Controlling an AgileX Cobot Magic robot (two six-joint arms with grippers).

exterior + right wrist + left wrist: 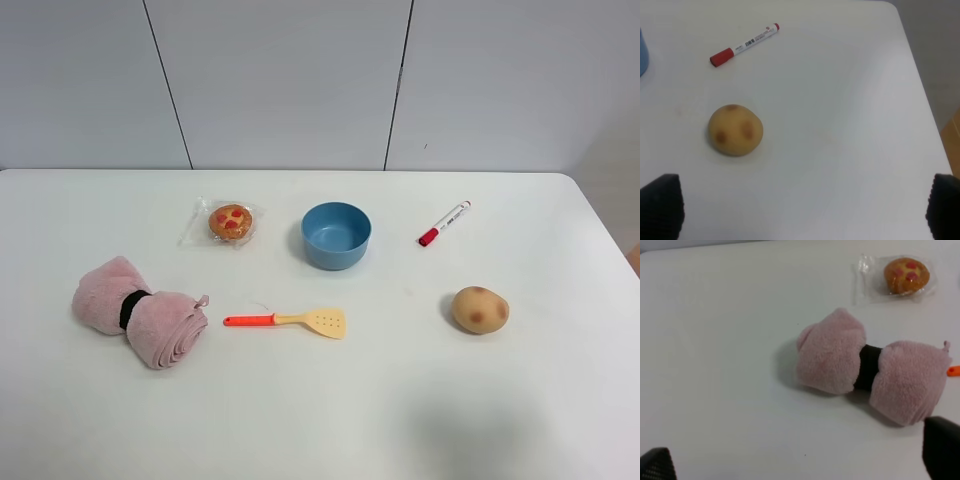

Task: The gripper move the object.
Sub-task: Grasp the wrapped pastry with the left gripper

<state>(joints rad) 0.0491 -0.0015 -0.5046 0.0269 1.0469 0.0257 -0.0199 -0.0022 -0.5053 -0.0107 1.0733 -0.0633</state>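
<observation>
From the high camera, the cookie (231, 222) lies flat in its clear wrapper on the white table (400, 400), on the left arm's side. It sits near the blue bowl (336, 255) but does not touch it. A rolled pink towel (140, 312) with a black band lies nearer the front edge on the same side. An orange-handled spatula (287, 321) lies between the towel and a tan potato (480, 309), and a red-capped marker (443, 223) rests on the bowl's far side from the cookie. In the left wrist view, the left gripper (799, 462) hangs over bare table with its two black fingers (655, 466) spread wide and nothing between them. The towel (872, 367) lies just ahead of it, nearer one finger than the other. The cookie (906, 275) lies beyond the towel, well clear of the fingers, with its red spots facing up. An orange tip of the spatula (953, 371) shows beside the towel's end. In the right wrist view, the right gripper (802, 210) is also spread wide and empty over the table. The potato (735, 130) lies a little ahead of it, closer to one finger. The marker (744, 45) lies farther out past the potato, and a sliver of the bowl (642, 52) shows at the frame edge.
</observation>
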